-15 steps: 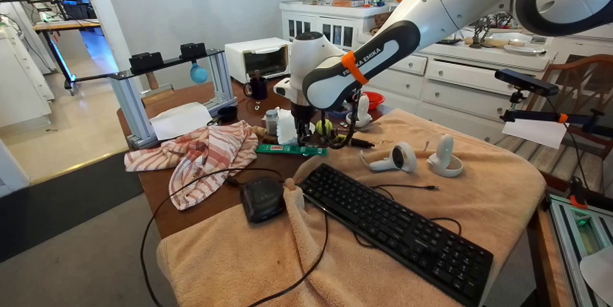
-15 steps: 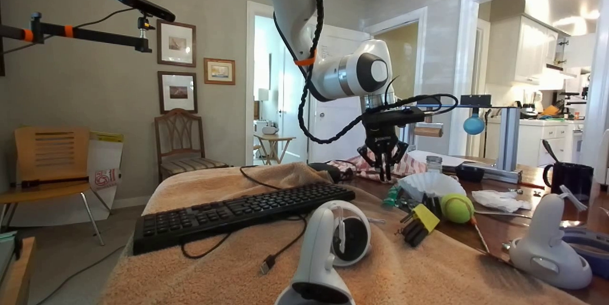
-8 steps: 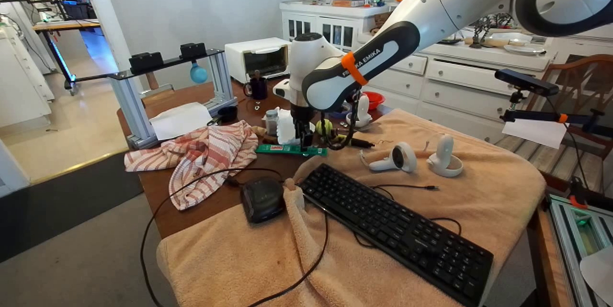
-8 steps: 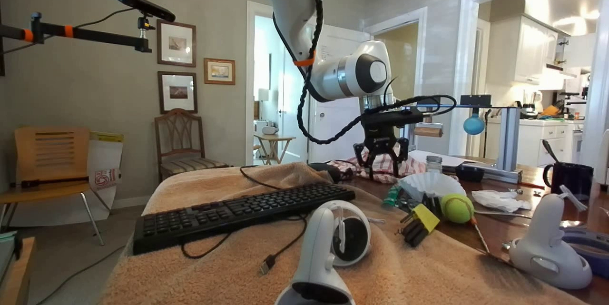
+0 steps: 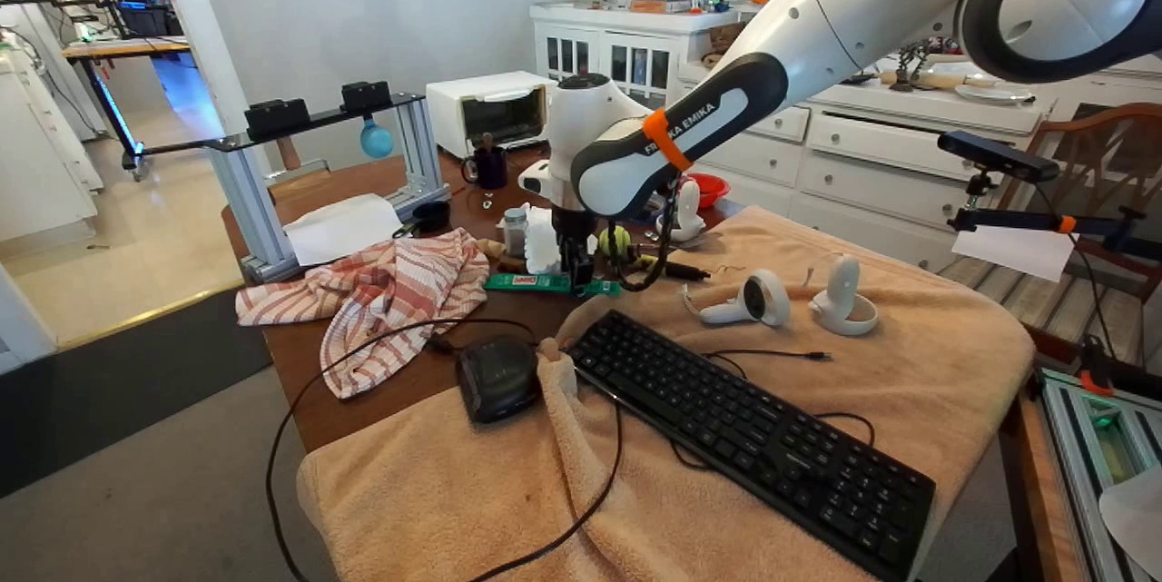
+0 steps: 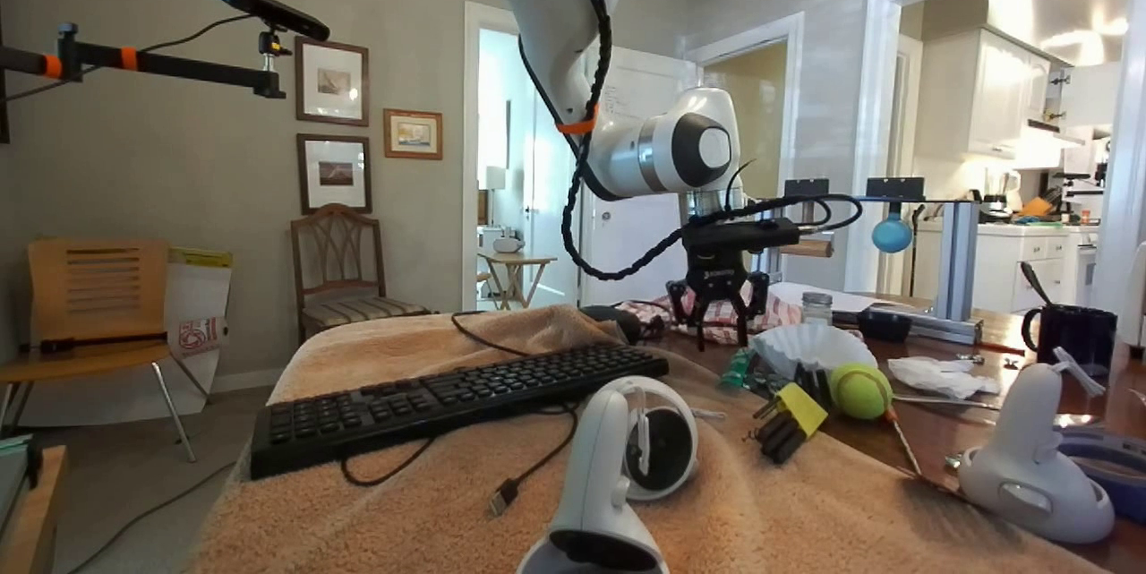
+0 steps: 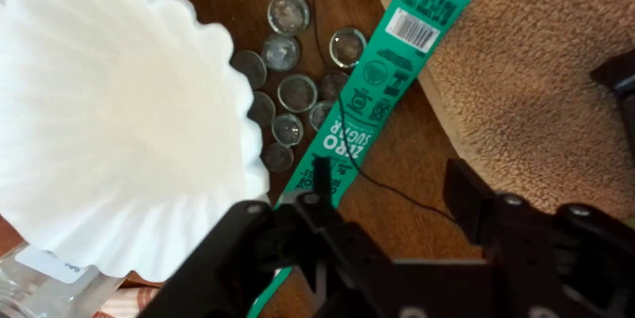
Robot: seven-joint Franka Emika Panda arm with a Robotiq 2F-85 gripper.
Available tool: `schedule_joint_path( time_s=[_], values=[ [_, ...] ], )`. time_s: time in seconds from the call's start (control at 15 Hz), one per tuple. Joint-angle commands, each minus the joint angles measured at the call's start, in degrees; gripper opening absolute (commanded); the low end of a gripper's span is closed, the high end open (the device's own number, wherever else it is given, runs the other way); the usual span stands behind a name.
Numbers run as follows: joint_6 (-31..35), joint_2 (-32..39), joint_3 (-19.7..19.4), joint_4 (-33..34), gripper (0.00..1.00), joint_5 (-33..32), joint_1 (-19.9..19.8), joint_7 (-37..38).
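Note:
My gripper (image 7: 391,179) points down with its fingers spread apart and nothing held between them; it stands open. In the wrist view, a long green packet (image 7: 379,77) lettered "zero sugar" lies on the brown table, partly behind one finger (image 7: 322,179). The other finger stands over the wood near the tan towel's edge. A thin dark cord (image 7: 392,190) crosses the packet and runs toward that finger. Several clear glass discs (image 7: 296,93) lie beside the packet, next to a white fluted paper filter (image 7: 124,95). In an exterior view the gripper (image 6: 722,341) hangs low above the table.
A clear jar (image 5: 515,232) stands behind the filter. Nearby are a tennis ball (image 6: 861,391) and a yellow-and-black item (image 6: 792,422). A keyboard (image 5: 753,437), a black mouse-like object (image 5: 497,378) and white controllers (image 5: 844,296) rest on or beside the tan towel (image 5: 436,482). A striped cloth (image 5: 390,282) lies left.
The fingers were close together a second ago and spread apart by half a second ago. Since then the arm and gripper have come down slightly. The objects on the table look unmoved.

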Motion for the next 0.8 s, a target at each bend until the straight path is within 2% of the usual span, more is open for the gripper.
schedule_joint_path(
  time_s=[0.0, 0.27, 0.33, 0.53, 0.73],
  values=[
    [-2.36, 2.25, 0.37, 3.46, 0.31, 1.63, -0.2, -1.7],
    [-2.7, 1.81, -0.17, 3.56, 0.03, 1.25, 0.16, -0.85],
    [-2.78, 1.69, -0.24, 3.55, 0.0, 1.21, 0.21, -0.75],
    [-3.43, 1.43, -0.37, 3.84, 0.0, 1.09, 0.5, -0.49],
    [0.29, -0.29, -0.32, 3.33, 0.0, -0.46, 1.84, -0.98]
  ],
)
